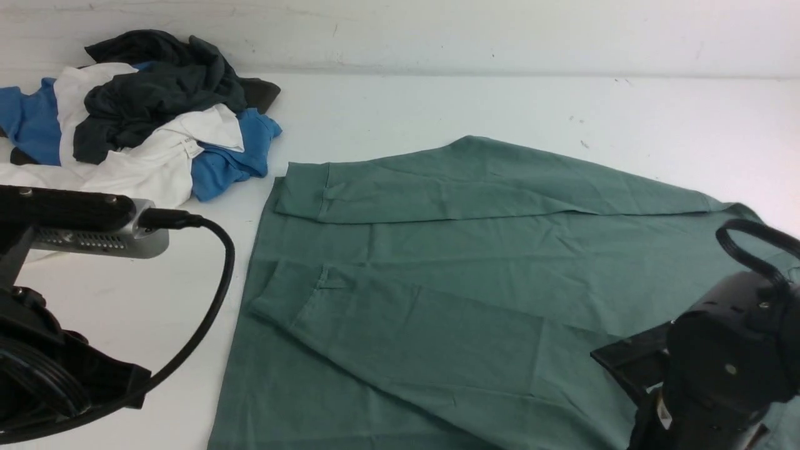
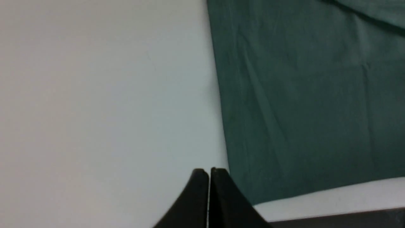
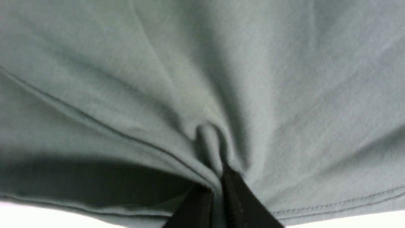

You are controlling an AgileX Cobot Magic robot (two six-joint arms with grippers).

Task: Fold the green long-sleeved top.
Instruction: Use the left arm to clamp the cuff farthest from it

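Table: a broad white matte top point(image 1: 437, 106) filled most of the front view.
Marks: a few small dark specks point(image 1: 584, 144) dotted the table's far right part.
Wall: a plain white wall point(image 1: 437, 31) met the table along a straight line at the back, faintly scuffed and scratched.
Edge: a dark strip point(image 2: 348, 218) ran beside the table's rim in the left wrist view.
Light: soft and even, brightest at the right.

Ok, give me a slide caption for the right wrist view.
The right claw shut on a pinched fold of the green long-sleeved top.
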